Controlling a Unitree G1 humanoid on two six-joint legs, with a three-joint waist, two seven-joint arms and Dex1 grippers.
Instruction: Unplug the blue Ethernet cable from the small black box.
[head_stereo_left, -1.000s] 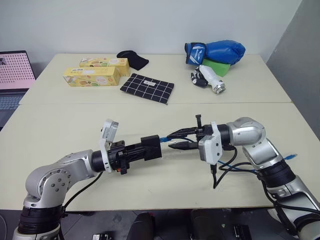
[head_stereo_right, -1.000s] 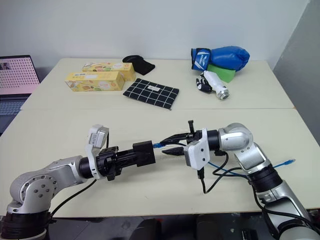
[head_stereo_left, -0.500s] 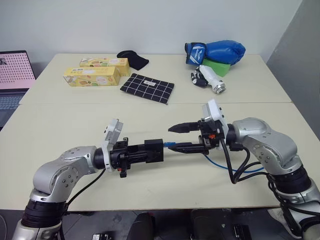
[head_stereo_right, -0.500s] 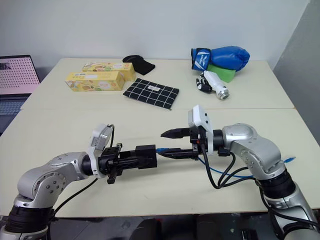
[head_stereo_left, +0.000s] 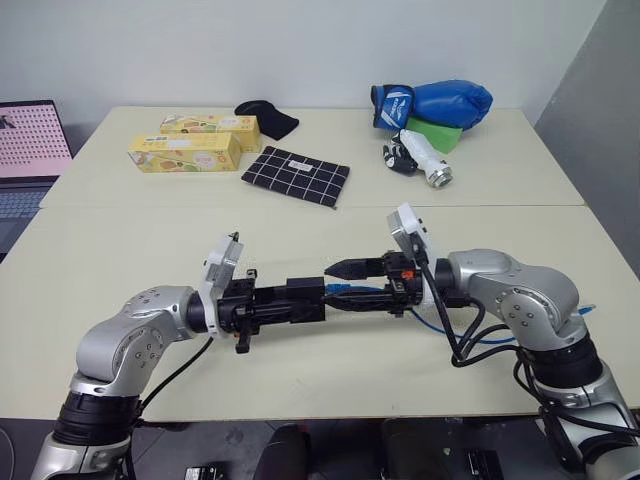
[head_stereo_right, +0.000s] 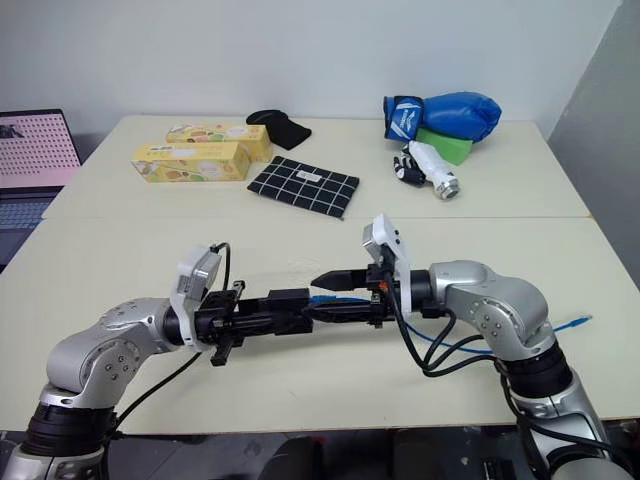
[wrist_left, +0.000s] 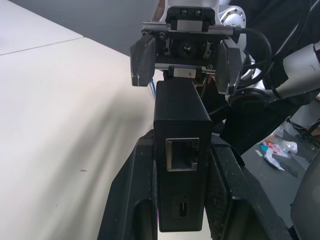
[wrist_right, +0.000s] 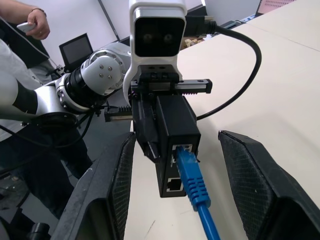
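over the table — blue ethernet cable plugged into small black box — between open right jaws.

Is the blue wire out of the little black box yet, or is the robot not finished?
Not yet. Done: the left gripper is shut on the small black box and holds it above the table. In hand: the right gripper is open, with a finger on each side of the blue Ethernet cable. Left: the plug sits in its port, so it must be gripped and pulled out.

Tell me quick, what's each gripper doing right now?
Left gripper: shut on the small black box.
Right gripper: open, one finger either side of the blue Ethernet cable, not gripping it.
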